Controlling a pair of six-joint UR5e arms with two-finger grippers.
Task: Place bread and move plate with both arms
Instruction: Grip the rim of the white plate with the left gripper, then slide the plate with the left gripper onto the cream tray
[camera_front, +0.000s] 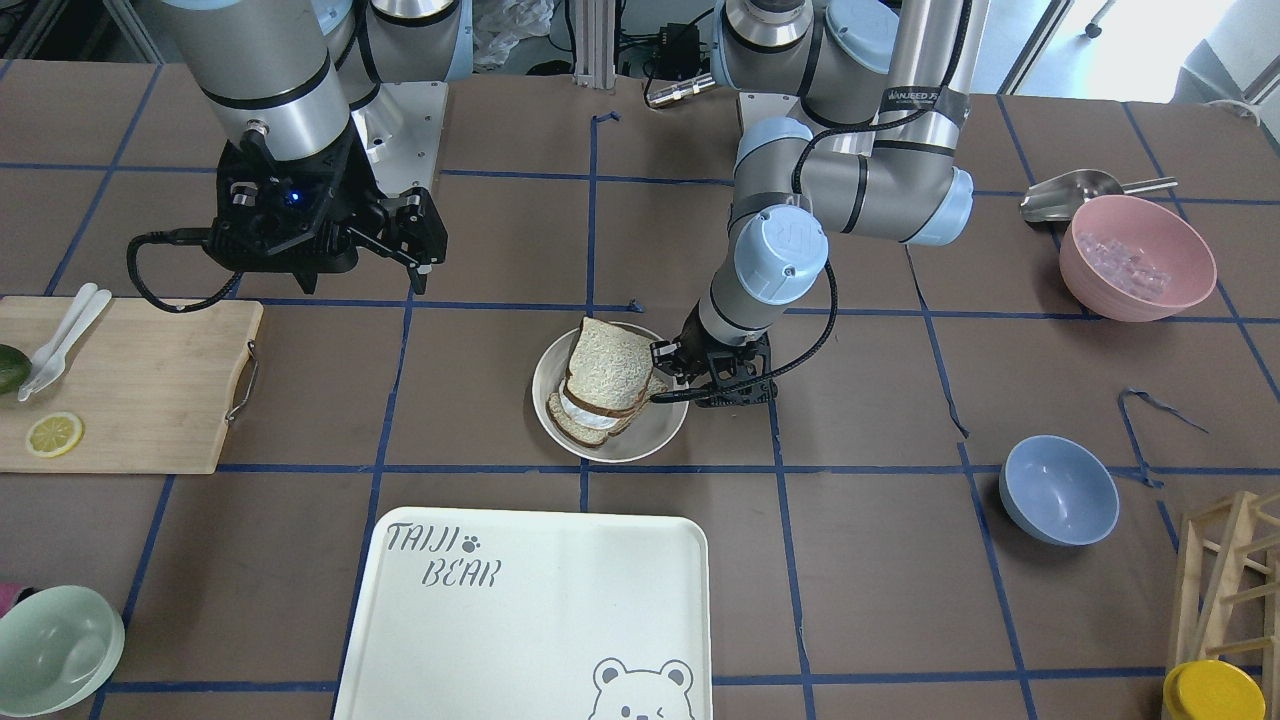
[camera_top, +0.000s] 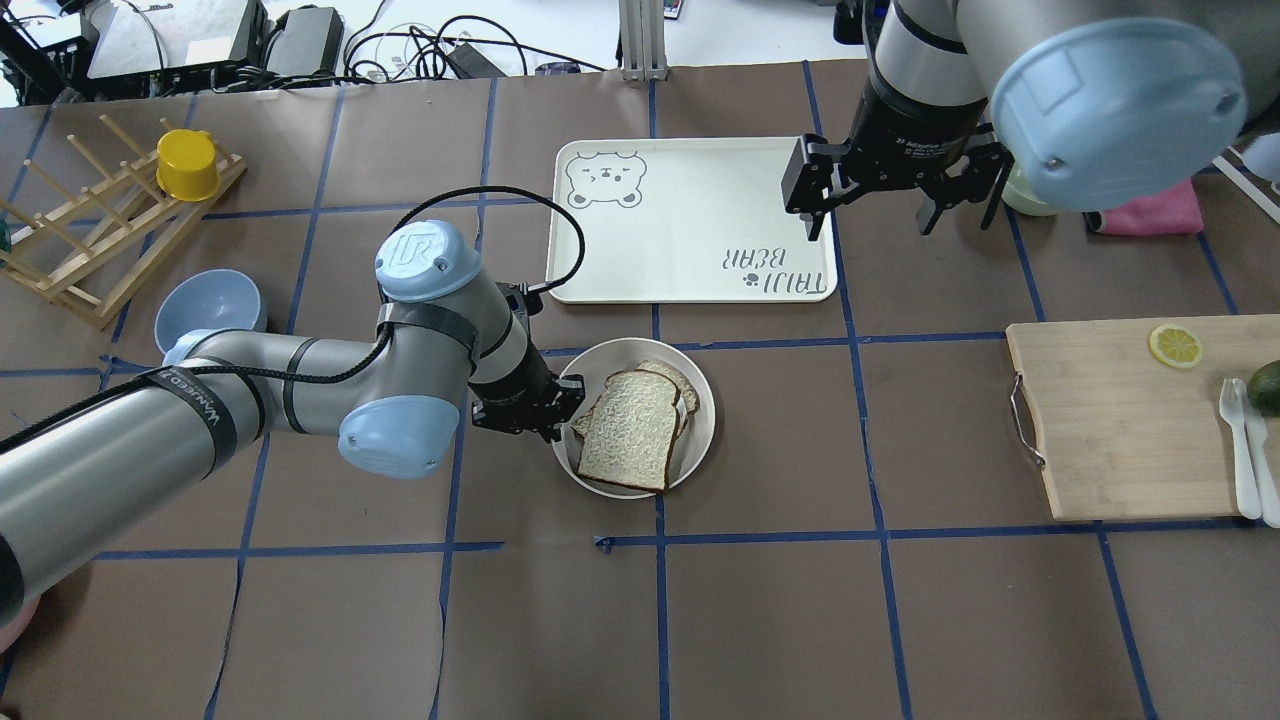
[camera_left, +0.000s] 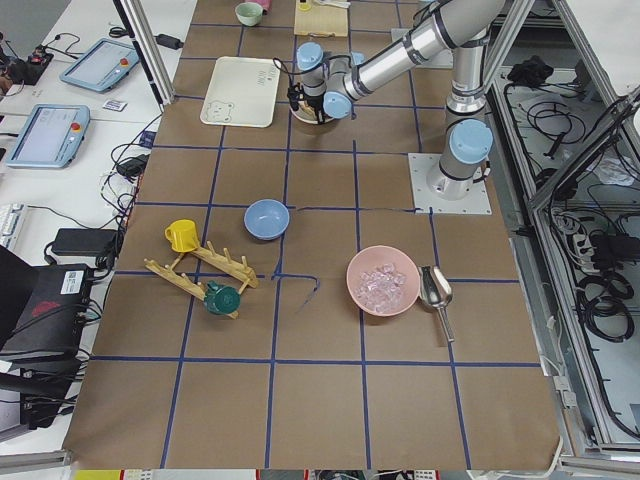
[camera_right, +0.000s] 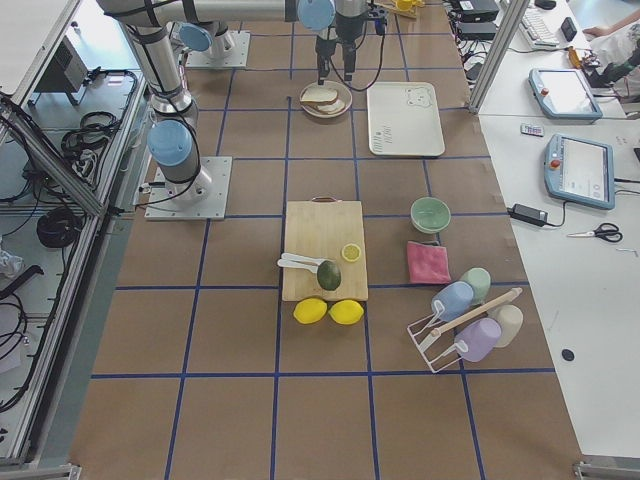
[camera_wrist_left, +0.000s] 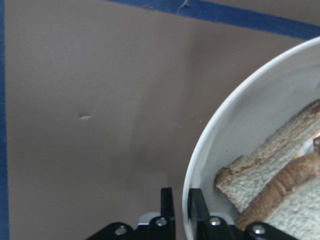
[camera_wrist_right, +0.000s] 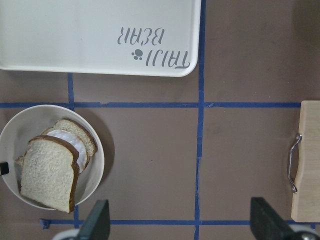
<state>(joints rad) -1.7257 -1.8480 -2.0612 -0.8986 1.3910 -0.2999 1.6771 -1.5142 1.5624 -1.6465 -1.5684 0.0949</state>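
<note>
Listing by view, overhead first: plate (camera_top: 700, 440) near the table's middle, just short of the tray (camera_top: 690, 220); bread (camera_top: 628, 440) lying on top of the egg slice (camera_top: 672, 378) inside the plate, tilted against it; left gripper (camera_top: 560, 405) low at the plate's edge on the robot's left; right gripper (camera_top: 880, 200) held high by the tray's corner, well apart from the plate, jaws wide and empty. Front-facing view: same stack, plain slice uppermost, left gripper touching the rim. Left wrist view: two fingers (camera_wrist_left: 167, 212) straddling the rim, one outside and one inside, drawn close on it, so the plate appears pinched. Right wrist view: finger pads spread far apart with nothing between them; plate and tray both below, not touching. Side views: both grippers too small to judge.

Status, by judgement: bread placement done; plate not yet moved. Remaining: left gripper alone to move the plate by its rim, probably to the tray. Risk noted: leaning top slice could slide off if the plate tips.
</note>
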